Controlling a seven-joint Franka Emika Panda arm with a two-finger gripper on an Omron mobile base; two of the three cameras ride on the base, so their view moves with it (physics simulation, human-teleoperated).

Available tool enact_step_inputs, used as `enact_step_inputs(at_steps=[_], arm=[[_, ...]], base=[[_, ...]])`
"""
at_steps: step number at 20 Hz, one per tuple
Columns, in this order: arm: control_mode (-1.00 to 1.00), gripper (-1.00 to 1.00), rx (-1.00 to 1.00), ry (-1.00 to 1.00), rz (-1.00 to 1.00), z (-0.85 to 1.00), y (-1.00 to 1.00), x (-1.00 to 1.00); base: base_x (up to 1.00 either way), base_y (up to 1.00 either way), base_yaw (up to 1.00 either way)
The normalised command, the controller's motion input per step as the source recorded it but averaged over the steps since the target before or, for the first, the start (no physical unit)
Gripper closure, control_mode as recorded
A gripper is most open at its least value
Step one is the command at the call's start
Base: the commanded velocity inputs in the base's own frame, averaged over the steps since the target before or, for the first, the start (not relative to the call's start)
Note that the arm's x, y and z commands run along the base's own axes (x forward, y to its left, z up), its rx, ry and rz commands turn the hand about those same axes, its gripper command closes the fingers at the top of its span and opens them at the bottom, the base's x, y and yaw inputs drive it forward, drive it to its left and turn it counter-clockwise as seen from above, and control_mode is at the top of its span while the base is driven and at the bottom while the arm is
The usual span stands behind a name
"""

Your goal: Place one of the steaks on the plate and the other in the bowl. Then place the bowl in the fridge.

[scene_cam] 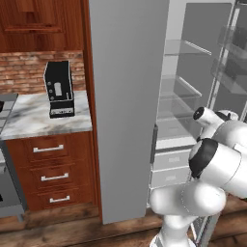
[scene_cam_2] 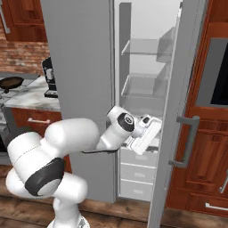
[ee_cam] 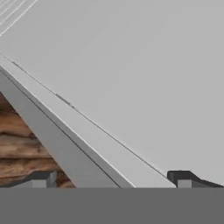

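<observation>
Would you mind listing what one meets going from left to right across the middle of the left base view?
Marble counter → black coffee machine → closed fridge door → glass fridge shelves → the robot's white arm.

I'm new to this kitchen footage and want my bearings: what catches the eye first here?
The tall light-grey fridge stands open in the middle, with glass shelves and pale drawers inside. The white arm reaches in at drawer height, and its pincer is open and holds nothing, close to a grey fridge panel. To the left, a black coffee machine sits on the marble counter.
</observation>
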Motion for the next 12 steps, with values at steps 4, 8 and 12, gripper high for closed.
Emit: enact_step_inputs(at_steps=[4,8,12], arm=[[-1.0,-1.0,0.03,0.07,0.0,0.0,-1.0,-0.01],[-1.0,-1.0,0.01,-0.01,0.0,0.0,-1.0,0.0],[-1.0,-1.0,0.04,-0.14,-0.02,0.0,0.23,-0.64]], base=[[0.0,0.0,0.0],[0.0,0.0,0.0],[0.0,0.0,0.0]])
